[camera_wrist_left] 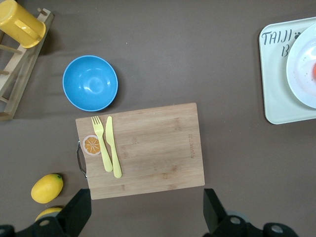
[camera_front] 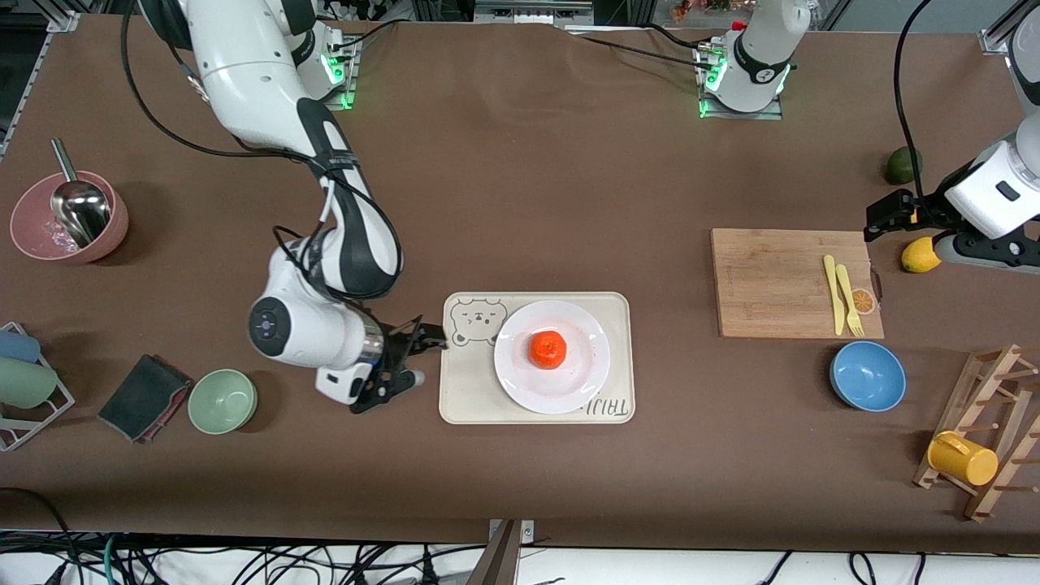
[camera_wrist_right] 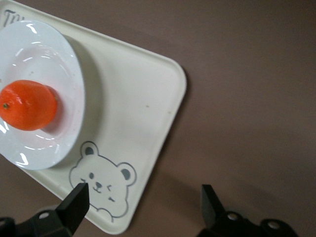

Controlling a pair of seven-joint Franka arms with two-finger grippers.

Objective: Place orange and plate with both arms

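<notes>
The orange [camera_front: 548,349] [camera_wrist_right: 27,104] sits in the middle of the white plate [camera_front: 569,392] [camera_wrist_right: 34,54]. The plate rests on a beige bear tray [camera_front: 463,398] [camera_wrist_right: 133,108] at the table's middle. My right gripper [camera_front: 424,359] [camera_wrist_right: 143,200] hovers low over the tray's edge toward the right arm's end, by the bear drawing. It is open and holds nothing. My left gripper [camera_front: 894,219] [camera_wrist_left: 145,212] hangs open and empty above the table beside the wooden cutting board [camera_front: 772,280] [camera_wrist_left: 148,148]. The plate's rim [camera_wrist_left: 301,69] shows at the edge of the left wrist view.
A yellow knife and fork [camera_front: 841,294] lie on the cutting board. Near it are a blue bowl [camera_front: 868,375], a lemon [camera_front: 920,254], a green fruit [camera_front: 903,165] and a rack with a yellow mug [camera_front: 963,457]. A green bowl [camera_front: 223,400], dark cloth [camera_front: 142,396] and pink bowl [camera_front: 69,215] lie toward the right arm's end.
</notes>
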